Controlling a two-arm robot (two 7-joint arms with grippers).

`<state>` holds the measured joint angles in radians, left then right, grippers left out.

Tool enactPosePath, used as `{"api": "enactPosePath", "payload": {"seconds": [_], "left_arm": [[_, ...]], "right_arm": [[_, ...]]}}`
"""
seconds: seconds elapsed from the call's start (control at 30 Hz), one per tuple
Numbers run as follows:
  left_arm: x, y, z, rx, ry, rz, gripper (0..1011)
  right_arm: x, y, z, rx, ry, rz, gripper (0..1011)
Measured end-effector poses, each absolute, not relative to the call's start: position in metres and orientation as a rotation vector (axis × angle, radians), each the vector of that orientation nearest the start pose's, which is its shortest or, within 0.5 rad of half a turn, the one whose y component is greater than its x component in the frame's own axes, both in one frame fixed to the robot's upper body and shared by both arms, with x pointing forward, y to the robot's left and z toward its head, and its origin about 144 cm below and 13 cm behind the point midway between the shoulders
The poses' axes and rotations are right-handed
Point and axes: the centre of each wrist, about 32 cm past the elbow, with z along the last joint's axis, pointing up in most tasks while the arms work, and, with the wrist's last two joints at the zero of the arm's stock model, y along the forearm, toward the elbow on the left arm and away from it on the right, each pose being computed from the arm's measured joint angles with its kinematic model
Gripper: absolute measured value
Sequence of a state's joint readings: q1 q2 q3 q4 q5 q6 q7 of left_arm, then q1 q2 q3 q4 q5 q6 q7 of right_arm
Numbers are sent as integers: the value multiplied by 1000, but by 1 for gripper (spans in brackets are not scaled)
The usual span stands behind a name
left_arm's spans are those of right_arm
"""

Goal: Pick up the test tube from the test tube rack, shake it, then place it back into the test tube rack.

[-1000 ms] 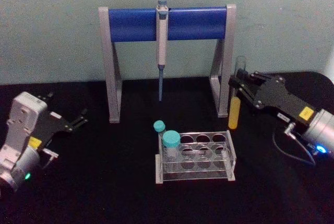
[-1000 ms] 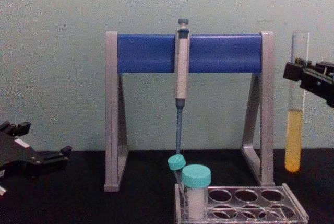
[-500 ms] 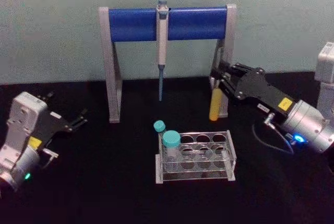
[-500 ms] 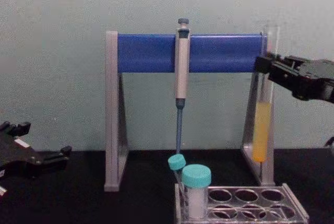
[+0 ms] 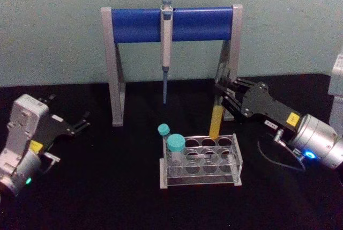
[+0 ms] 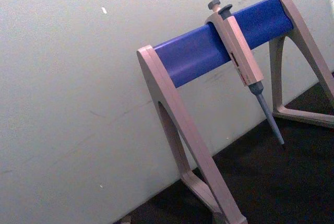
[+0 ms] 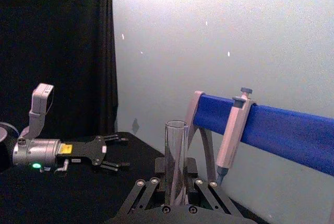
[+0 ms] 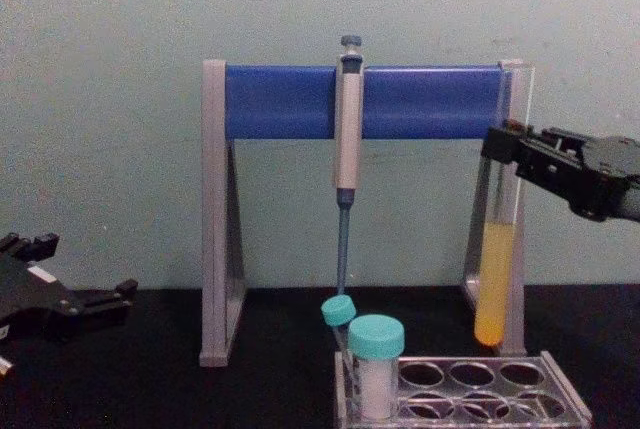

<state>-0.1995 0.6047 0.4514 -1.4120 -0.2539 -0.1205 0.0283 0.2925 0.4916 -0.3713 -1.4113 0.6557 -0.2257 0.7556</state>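
**Test tube held upright over test tube rack, apparently for its return**

At far left, the left gripper is seen parked low over the black table. Its fingers are spread and nothing is held, and it sits well apart from the glassware, presumably so the working side is left free. Behind the centre, a grey-and-blue pipette stand is set against the pale wall, and a pipette is hung from its bar, tip down. In the near centre the clear rack is placed. Its left end is taken by a thin teal-capped tube and a wide teal-capped tube, so the holes to their right are left open.

Just right of centre, the uncapped test tube is carried over the rack's far row, its round bottom close above the holes and not yet entered; which hole is aimed at cannot be told. The tube is kept vertical, most likely so that the yellow-orange liquid in its lower part is not spilled. It is gripped high on the glass by the clenched right gripper, reached in from the right. That high hold leaves the lower end bare, as would be needed for it to be slid down into a hole.
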Motion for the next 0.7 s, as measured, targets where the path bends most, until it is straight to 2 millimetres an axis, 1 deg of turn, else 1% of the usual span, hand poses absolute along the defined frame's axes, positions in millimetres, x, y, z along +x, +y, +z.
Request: {"api": "enactPosePath", "payload": {"seconds": [0.23, 0.7], "left_arm": [[489, 310, 1140, 304, -285, 1248, 1001], [489, 310, 1140, 305, -285, 1248, 1001]], "right_arm": [[522, -290, 1178, 195, -116, -595, 220], [530, -283, 1165, 181, -97, -585, 220]]}}
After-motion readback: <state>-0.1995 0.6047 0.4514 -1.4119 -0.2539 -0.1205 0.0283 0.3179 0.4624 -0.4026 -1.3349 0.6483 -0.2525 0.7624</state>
